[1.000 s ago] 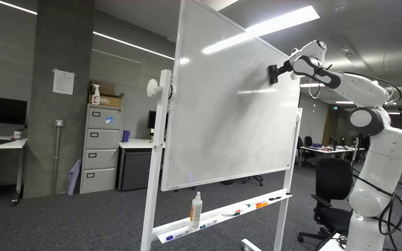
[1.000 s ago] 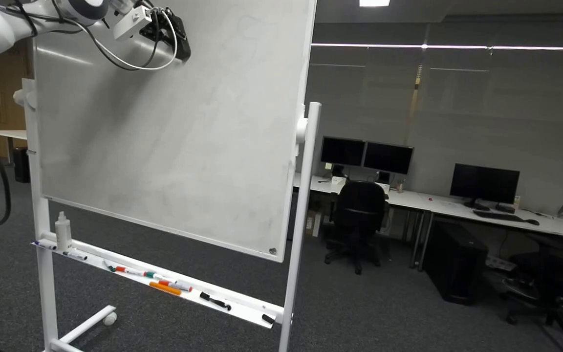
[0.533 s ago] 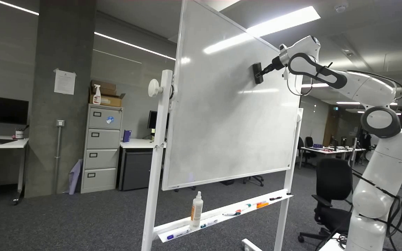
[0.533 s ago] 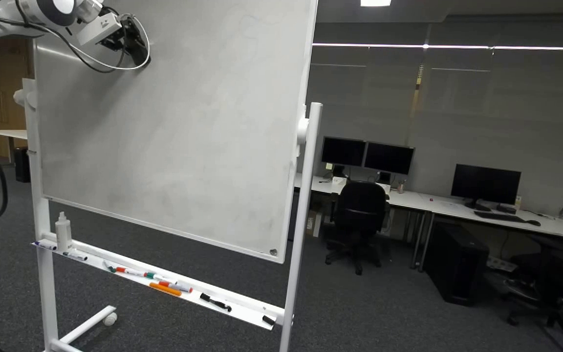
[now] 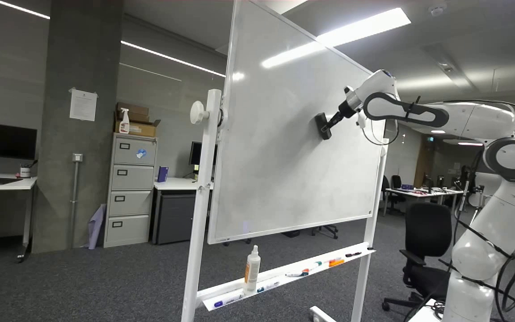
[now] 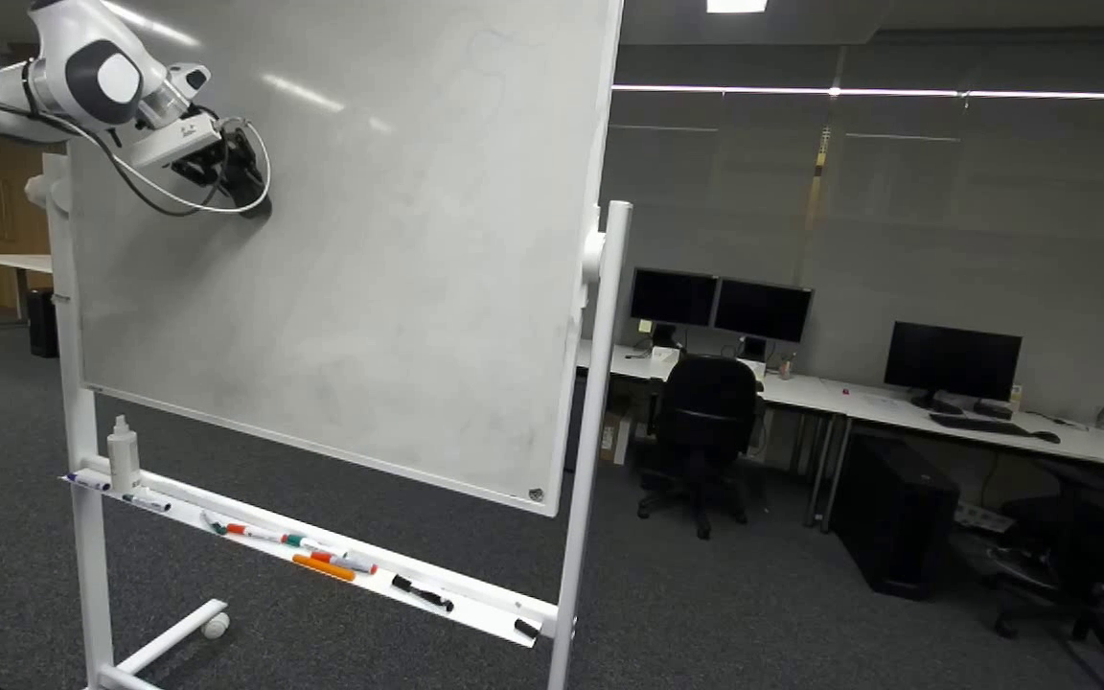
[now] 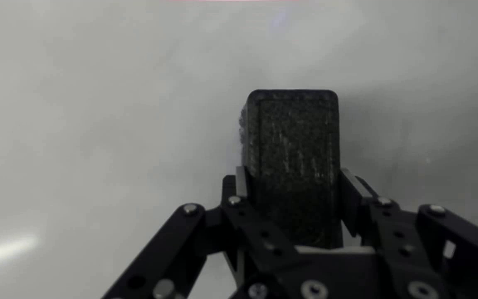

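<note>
My gripper point(image 7: 295, 182) is shut on a black whiteboard eraser point(image 7: 297, 133), one finger along each long side. The eraser's far end juts out past the fingertips, and its near end is partly hidden behind the gripper. A bit of fuzzy felt shows along its left edge. In both exterior views the eraser point(image 5: 322, 126) is at the upper part of the whiteboard point(image 5: 275, 179), tilted, its felt side facing the surface. It looks to be against the board or very close; contact itself is hidden. Faint grey smudges mark the board point(image 6: 370, 287).
Below the board runs a white ledge point(image 6: 475, 606) with a bottle point(image 5: 251, 270), several markers and an orange marker point(image 6: 324, 565). White posts point(image 5: 200, 201) flank the board. A black office chair point(image 5: 427, 241) stands near the arm's base. Cables hang from the arm.
The arm has carried the eraser leftward across the board, then downward, as both exterior views show. The eraser has also tilted somewhat. The grip on it looks unchanged.
</note>
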Robot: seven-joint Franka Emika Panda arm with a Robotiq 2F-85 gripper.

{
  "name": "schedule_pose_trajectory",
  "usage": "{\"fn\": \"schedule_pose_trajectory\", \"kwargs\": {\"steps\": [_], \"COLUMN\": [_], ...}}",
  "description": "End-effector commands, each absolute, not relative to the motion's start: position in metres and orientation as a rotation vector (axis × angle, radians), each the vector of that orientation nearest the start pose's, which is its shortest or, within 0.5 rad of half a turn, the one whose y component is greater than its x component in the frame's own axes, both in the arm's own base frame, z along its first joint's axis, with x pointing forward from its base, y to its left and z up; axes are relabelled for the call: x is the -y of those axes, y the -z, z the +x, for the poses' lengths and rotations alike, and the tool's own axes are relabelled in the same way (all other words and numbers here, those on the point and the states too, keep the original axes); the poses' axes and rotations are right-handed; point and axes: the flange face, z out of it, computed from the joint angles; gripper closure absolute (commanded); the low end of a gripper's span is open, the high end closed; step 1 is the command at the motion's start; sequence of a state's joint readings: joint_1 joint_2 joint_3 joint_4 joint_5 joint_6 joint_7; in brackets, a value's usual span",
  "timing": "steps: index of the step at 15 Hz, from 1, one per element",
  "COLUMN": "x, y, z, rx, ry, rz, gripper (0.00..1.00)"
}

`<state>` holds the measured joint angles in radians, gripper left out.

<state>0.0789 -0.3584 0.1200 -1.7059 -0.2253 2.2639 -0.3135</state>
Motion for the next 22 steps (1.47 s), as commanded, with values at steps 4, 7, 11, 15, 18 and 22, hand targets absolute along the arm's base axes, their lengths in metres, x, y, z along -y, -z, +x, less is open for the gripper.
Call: {"fn": "schedule_pose_trajectory", "kwargs": {"steps": [4,7,11,15,18,22], "x": [-0.069,-0.068,-0.073,-0.079,-0.08,-0.077], "y": [-0.732,-0.71,-0.702,-0.701,-0.699,-0.691], "z": [0.403,0.374,0.338,0.343,0.346,0.349], "rx": [0.869,0.976,1.226,1.172,1.173,1.096], "ry": [0.903,0.543,0.184,0.187,0.174,0.153], "rz": [-3.156,-3.253,-3.169,-3.194,-3.192,-3.191], "gripper": [0.7,0.7,0.7,0.45,0.45,0.7]}}
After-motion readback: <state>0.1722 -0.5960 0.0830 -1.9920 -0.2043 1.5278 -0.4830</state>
